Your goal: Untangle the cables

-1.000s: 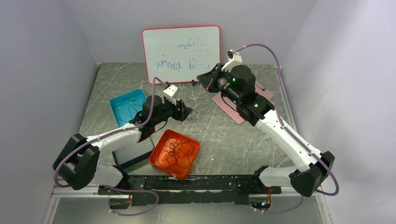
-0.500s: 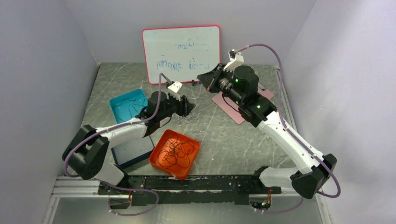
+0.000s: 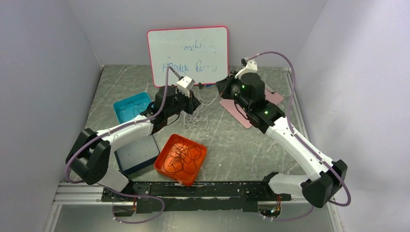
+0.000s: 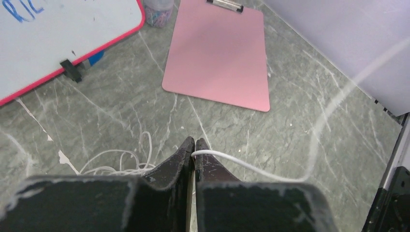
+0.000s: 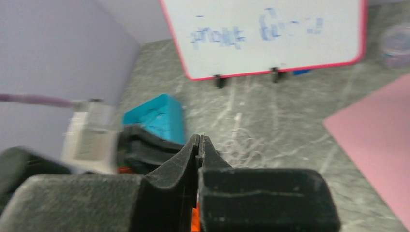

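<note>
Two unreadable whiteboard lines, white cable pinched

Light: even, soft; shadows faint
Right wrist: smeared left of fingers
Left wrist: sharp ahead of fingers

Setting: robot lab, enclosed test cell. Evidence: a left arm and a right arm, both bolted to a metal rail at the near edge of a marble-pattern table. Plain lilac walls box it in. A handwritten whiteboard is propped at the back. Also a pink clipboard, an orange tray and a teal tray.
</note>
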{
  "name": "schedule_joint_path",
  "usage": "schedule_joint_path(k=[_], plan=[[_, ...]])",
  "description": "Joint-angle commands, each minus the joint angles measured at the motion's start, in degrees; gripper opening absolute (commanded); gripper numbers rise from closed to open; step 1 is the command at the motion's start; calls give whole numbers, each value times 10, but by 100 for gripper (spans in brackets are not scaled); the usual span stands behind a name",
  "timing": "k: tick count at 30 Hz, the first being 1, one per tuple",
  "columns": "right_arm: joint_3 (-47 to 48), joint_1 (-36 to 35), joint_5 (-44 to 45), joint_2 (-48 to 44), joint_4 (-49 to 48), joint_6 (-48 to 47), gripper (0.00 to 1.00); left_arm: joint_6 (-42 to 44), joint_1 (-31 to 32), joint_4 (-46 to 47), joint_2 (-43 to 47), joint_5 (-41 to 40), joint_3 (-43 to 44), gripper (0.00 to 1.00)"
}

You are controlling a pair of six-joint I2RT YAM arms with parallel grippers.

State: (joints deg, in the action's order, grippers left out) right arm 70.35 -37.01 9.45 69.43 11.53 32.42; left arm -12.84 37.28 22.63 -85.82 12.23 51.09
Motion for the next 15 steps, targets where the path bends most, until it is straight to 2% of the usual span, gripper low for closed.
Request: schedule_joint_path(k=[1,5,7,12,15], plan=[[-31,50,57,22,14,-42,7,9,-7,-108,26,23,95,7],[-70,141,-30,43,-14,-39,21,-8,-31,-231,-11,64,195,7],[-82,168,-44,39,-19,-43,30,-19,-44,-276,-27,74,236,7],[-117,187,-49,0,-32,-69,49,-32,-55,-355,-59,65,319,7],[-156,187,-82,-31,-67,-89,51,-33,-57,-379,-71,57,354,7]])
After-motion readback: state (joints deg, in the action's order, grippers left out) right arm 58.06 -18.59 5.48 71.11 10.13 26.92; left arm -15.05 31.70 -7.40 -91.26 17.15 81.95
